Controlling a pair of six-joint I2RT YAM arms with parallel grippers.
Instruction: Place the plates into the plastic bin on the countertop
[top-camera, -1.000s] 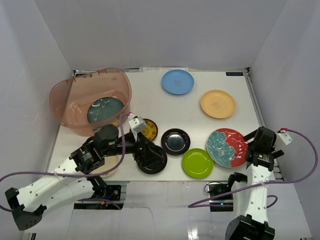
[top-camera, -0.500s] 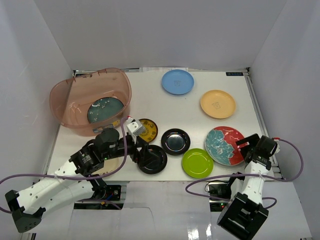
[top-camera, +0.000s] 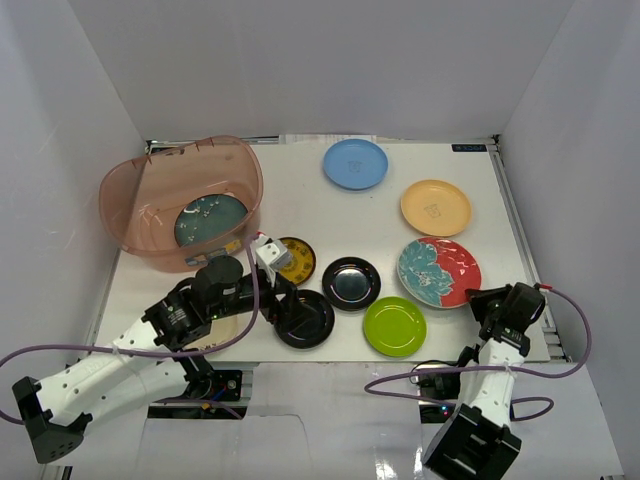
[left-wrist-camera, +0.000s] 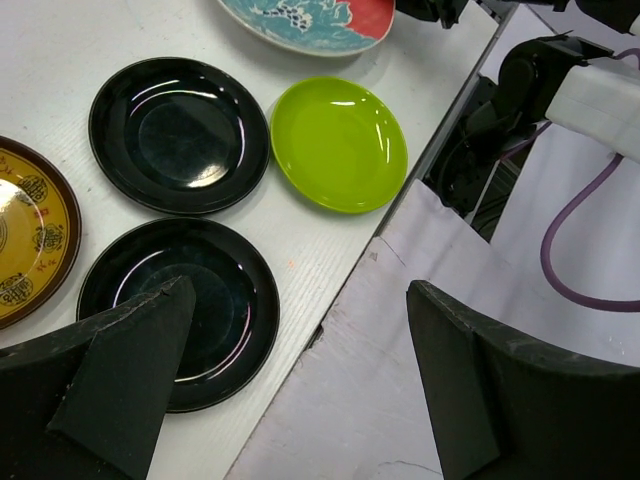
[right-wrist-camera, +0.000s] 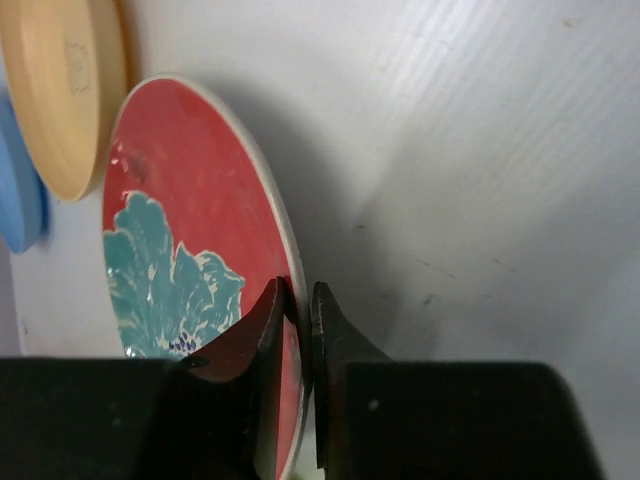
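My right gripper (right-wrist-camera: 297, 292) is shut on the near rim of the red-and-teal plate (right-wrist-camera: 190, 230), one finger above and one below; from above they sit at the right (top-camera: 478, 298). My left gripper (left-wrist-camera: 300, 285) hangs wide open over the table's near edge, one finger over a black plate (left-wrist-camera: 215, 300) and holding nothing. A second black plate (top-camera: 350, 283), a lime green plate (top-camera: 395, 326), a yellow-patterned plate (top-camera: 295, 260), an orange plate (top-camera: 435, 207) and a light blue plate (top-camera: 355, 163) lie on the countertop (top-camera: 300, 200). The plastic bin (top-camera: 135, 185) holds a dark teal plate (top-camera: 210, 220).
White walls enclose the countertop on three sides. Metal rails run along its left and right edges (top-camera: 515, 215). Purple cables (top-camera: 560, 365) loop off the near edge by the arm bases. The left arm (top-camera: 190, 310) lies just in front of the bin.
My right gripper has closed on the red-and-teal plate's rim, and plate and gripper have shifted left, the plate also toward the back. The left arm has barely moved.
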